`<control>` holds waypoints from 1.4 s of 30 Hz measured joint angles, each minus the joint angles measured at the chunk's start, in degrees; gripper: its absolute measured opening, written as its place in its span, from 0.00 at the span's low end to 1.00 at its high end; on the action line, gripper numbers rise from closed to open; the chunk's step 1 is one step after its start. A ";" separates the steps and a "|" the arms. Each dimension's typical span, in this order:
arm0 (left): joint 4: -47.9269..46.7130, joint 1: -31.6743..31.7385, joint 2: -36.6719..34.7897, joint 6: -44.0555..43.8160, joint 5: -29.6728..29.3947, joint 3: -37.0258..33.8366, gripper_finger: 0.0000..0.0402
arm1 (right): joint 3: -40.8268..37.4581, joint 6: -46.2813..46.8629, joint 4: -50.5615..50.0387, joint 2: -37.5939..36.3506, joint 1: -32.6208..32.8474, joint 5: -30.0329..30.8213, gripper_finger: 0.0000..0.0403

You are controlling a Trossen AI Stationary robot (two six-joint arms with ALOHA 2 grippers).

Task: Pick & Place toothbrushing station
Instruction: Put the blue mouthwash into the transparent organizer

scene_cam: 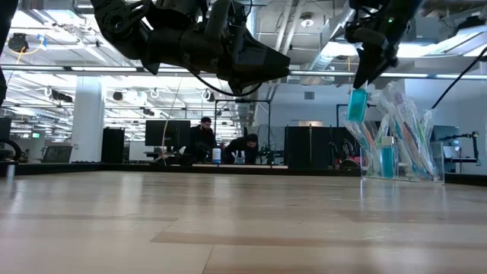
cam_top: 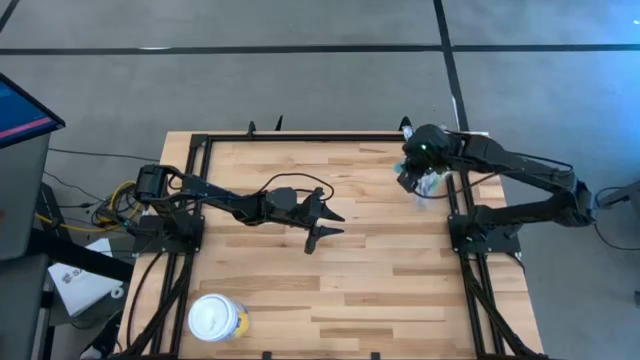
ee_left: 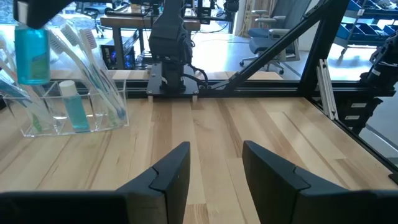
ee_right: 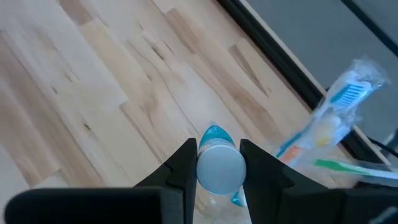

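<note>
From above, the right gripper (cam_top: 420,176) hangs over the clear organizer (cam_top: 432,186) at the table's far right edge. Seen low, it pinches a blue tube (scene_cam: 357,105), cap up, long axis vertical, above the organizer's left edge. Mid-table, the left gripper (cam_top: 322,222) waits open.

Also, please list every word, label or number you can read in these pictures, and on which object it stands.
None can be read.
Blue tube in the right gripper: no print visible.
Wrapped toothbrushes: markings too blurred.
White-lidded yellow tub: label too small.
</note>
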 joint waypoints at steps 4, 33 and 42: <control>0.00 0.00 0.00 -0.01 0.00 0.00 0.35 | 3.34 -0.10 -3.16 3.43 -1.47 0.00 0.22; -0.46 0.00 0.04 -0.71 0.00 0.00 0.35 | 4.56 -2.97 -11.28 8.07 -14.67 -3.71 0.22; -0.50 0.00 0.04 -0.94 0.02 0.00 0.35 | 4.56 -2.95 -11.72 8.05 -14.68 -3.07 0.22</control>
